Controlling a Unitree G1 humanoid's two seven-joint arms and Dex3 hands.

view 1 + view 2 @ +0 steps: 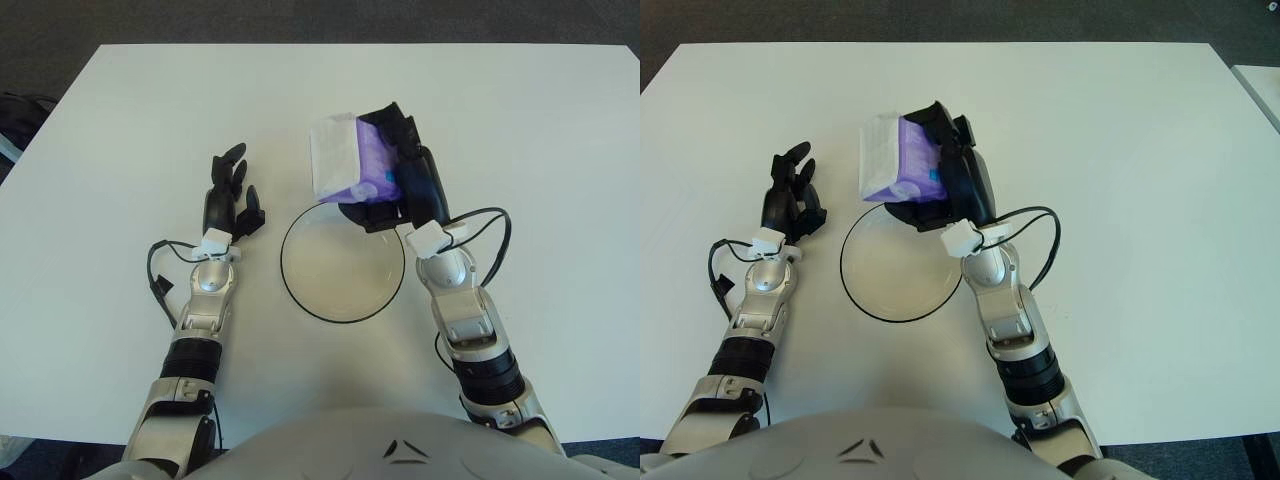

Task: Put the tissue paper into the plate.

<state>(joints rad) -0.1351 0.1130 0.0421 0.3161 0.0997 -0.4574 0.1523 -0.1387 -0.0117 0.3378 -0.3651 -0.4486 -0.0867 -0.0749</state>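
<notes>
Tissue paper [345, 165] — a purple pack with a white wad showing at its left end — sits clamped in the right hand [395, 180], whose dark fingers wrap around the pack's right side and underside. The pack is held up off the surface [540, 120], over the far rim of the plate [300, 295], and it hides part of that rim in both eye views. It is tilted, with the white end turned toward the robot's left. The pack does not touch the rim.

The plate is a round, shallow dish with a dark edge and a pale inside, and it lies flat on the white surface at the middle of the scene, between the two arms. Nothing lies within its bare part.

A black cable [490, 235] loops out from the right wrist, beside a small white clip. The left hand [228, 195] shows to the left of the plate, apart from it — fingers loosely extended and pointing away from the robot, holding nothing. A second cable [158, 275] curls beside the left forearm.
</notes>
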